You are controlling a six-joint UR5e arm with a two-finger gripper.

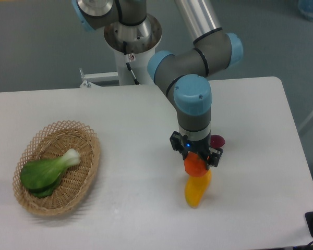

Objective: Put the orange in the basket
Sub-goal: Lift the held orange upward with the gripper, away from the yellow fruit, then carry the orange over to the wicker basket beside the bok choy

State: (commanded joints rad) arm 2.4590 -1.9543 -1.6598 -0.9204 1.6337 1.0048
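jaws are closing around the orange [194,165] just above the yellow fruit [197,189] on the table [135,135], well apart from the basket [57,166], and a shallow pinch on that smooth ball is risking it slipping out mid-carry.

A single fixed camera looks down on the scene from high up at the front, facing the arm's base [131,36], which stands at the top centre of the frame behind the far edge of the counter [120,125]. The view is moderately near: the white counter fills most of the picture, with its right edge and rounded far right corner visible, while its left side and near edge run out of frame. Grey floor shows across the top and down the right side. The basket [88,156] sits lower left, the fingers [196,159] right of centre.
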